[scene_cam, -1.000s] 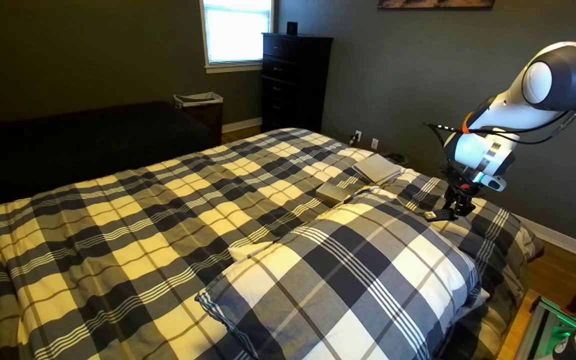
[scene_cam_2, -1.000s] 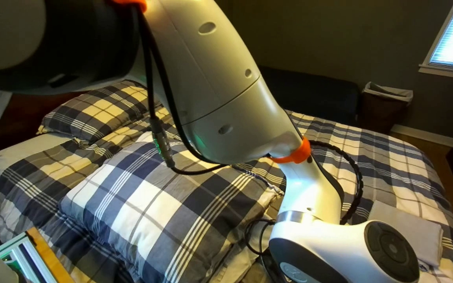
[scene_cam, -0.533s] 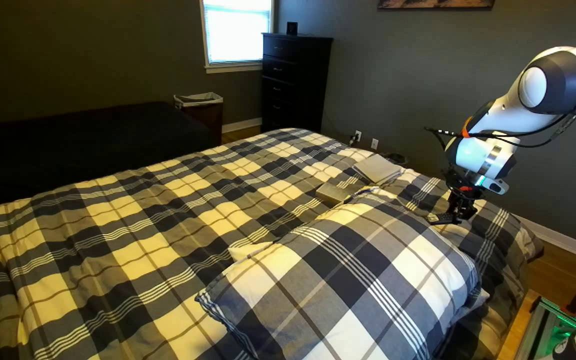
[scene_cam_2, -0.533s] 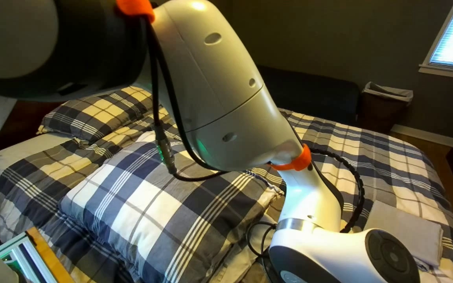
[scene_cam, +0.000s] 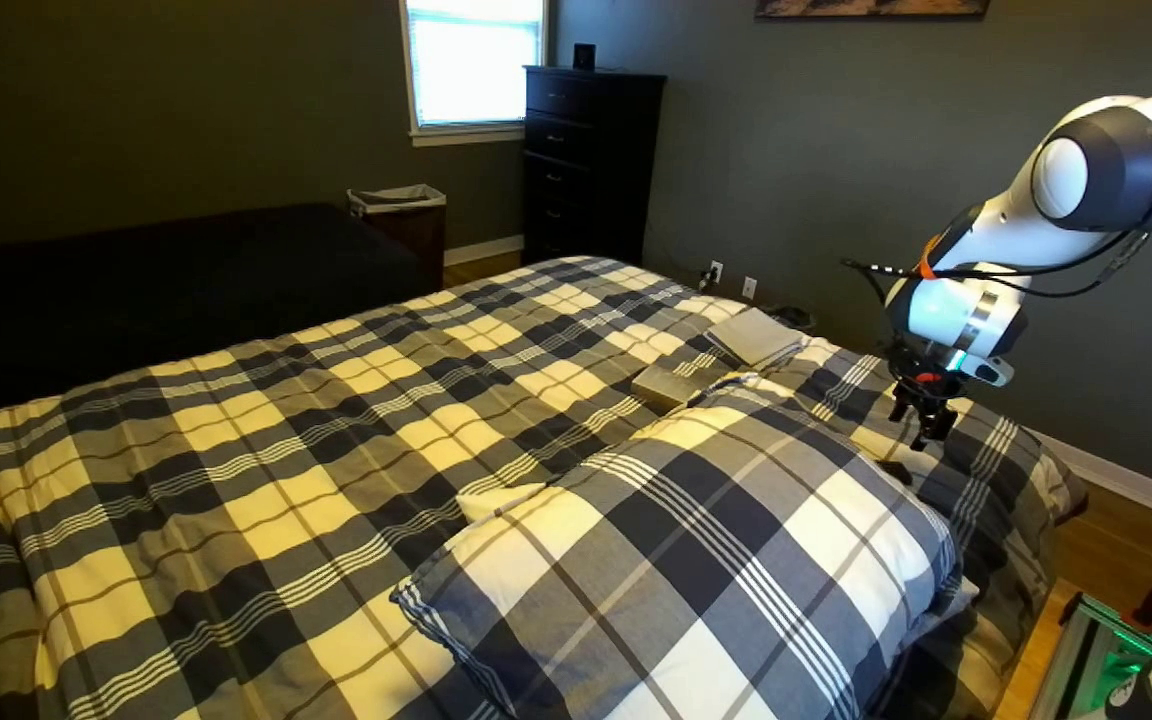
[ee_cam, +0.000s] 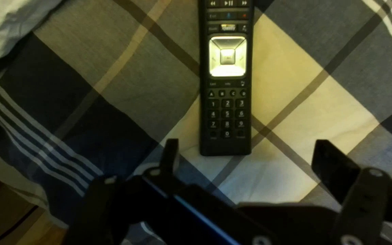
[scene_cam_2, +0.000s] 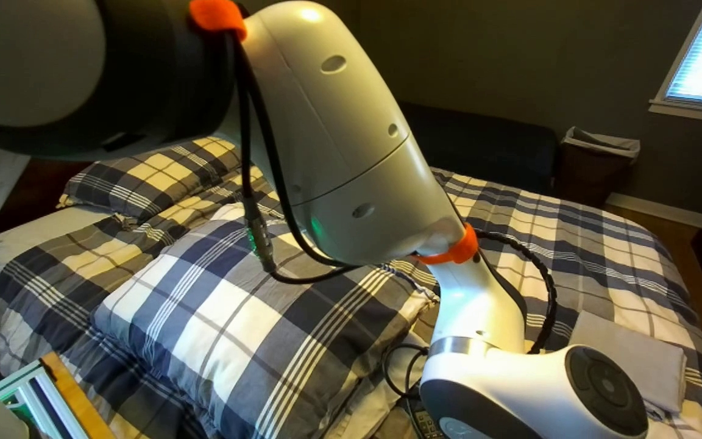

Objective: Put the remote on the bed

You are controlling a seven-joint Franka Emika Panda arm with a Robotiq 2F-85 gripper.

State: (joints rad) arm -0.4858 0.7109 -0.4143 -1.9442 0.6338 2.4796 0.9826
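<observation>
The black remote (ee_cam: 226, 115) lies face up on the plaid cover in the wrist view, its far end cut off by the frame edge. In an exterior view the remote (scene_cam: 894, 470) shows only as a dark bit behind the pillow, on the bed (scene_cam: 266, 470). Wide apart and with nothing between them, the fingers of my open gripper (ee_cam: 249, 159) stand around and short of the remote's near end. Seen from outside, the gripper (scene_cam: 908, 428) hangs just above the remote. The arm and the frame edge hide most of the remote (scene_cam_2: 428, 425) in an exterior view.
A large plaid pillow (scene_cam: 696, 560) rises close beside the gripper. Farther along the bed lie a small box (scene_cam: 666, 387) and a flat pale folded item (scene_cam: 754, 338). Beyond the bed stand a dark dresser (scene_cam: 586, 170) and a lined hamper (scene_cam: 399, 230).
The gripper has opened and let go of the remote, which dropped from the fingers onto the bed cover. Before that, the arm came down slightly.
</observation>
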